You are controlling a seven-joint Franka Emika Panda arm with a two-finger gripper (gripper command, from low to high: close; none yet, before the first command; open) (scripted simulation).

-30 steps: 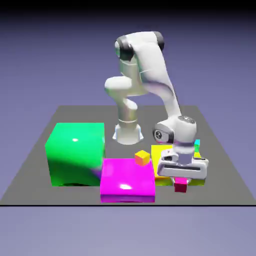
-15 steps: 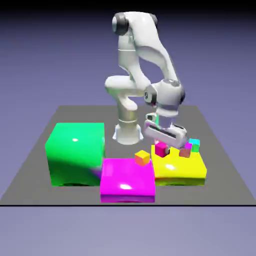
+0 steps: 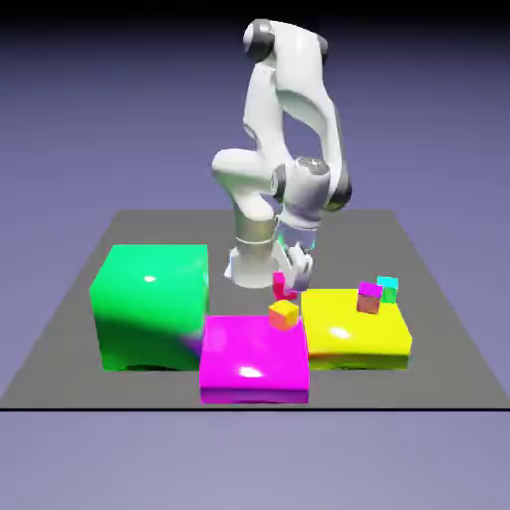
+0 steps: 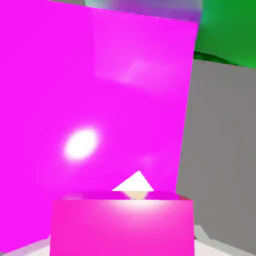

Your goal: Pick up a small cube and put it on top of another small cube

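Our gripper (image 3: 287,289) is clenched on 1 pink cube (image 4: 122,227), above and behind the orange cube (image 3: 284,315) in the exterior view. Being a cube, ours has no long axis; its edges run square to our fingers.

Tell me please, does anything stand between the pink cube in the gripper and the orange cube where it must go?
Nothing visible stands between the pink cube, held in the gripper, and the orange cube.
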